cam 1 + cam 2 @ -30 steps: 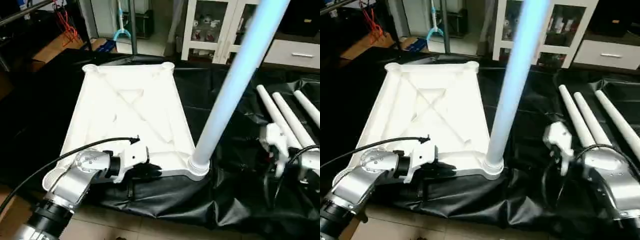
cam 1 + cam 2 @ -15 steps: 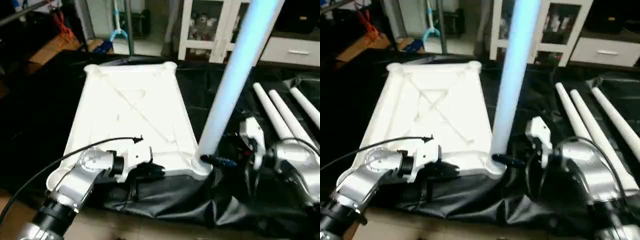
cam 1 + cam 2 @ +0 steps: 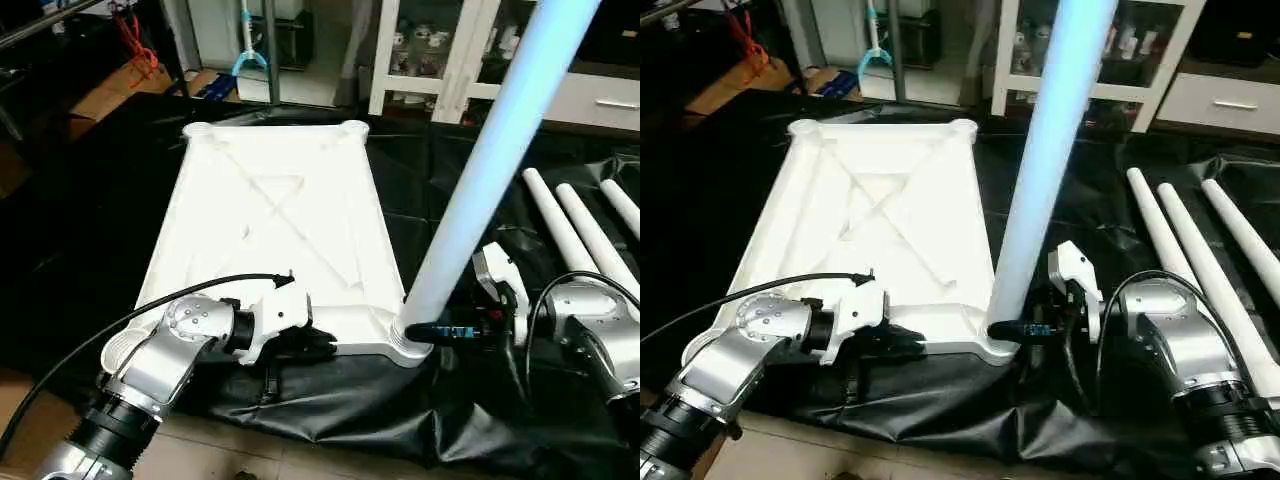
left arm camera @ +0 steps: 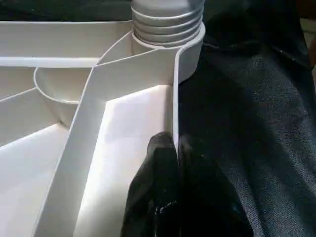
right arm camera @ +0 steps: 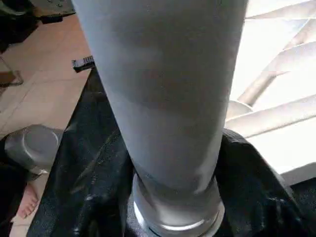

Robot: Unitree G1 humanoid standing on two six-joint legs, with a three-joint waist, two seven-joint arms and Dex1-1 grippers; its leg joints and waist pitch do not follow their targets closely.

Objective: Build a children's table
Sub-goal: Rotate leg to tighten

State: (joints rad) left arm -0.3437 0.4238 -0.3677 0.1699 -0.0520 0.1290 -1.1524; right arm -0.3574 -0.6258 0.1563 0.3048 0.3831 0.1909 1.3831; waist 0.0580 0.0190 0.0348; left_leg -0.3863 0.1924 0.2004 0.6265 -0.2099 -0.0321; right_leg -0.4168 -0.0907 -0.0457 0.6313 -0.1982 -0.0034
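The children's table top (image 3: 270, 220) lies upside down on a black cloth, its X ribs facing up. One white leg (image 3: 480, 190) stands upright in the near right corner socket (image 3: 410, 345). My left gripper (image 3: 315, 345) is at the near edge, its black fingers (image 4: 158, 163) shut on the rim wall. My right gripper (image 3: 430, 331) is at the foot of the upright leg (image 5: 163, 98), with a finger on each side, shut on it.
Three spare white legs (image 3: 565, 235) lie side by side on the cloth (image 3: 330, 410) to the right. A white glass-door cabinet (image 3: 430, 50) stands behind. The cloth's front edge hangs over tan floor, where what looks like a person's bare foot (image 5: 27, 205) rests.
My right gripper has moved left from beside the spare legs to the foot of the upright leg, and its fingers have narrowed around it. The left gripper keeps its hold.
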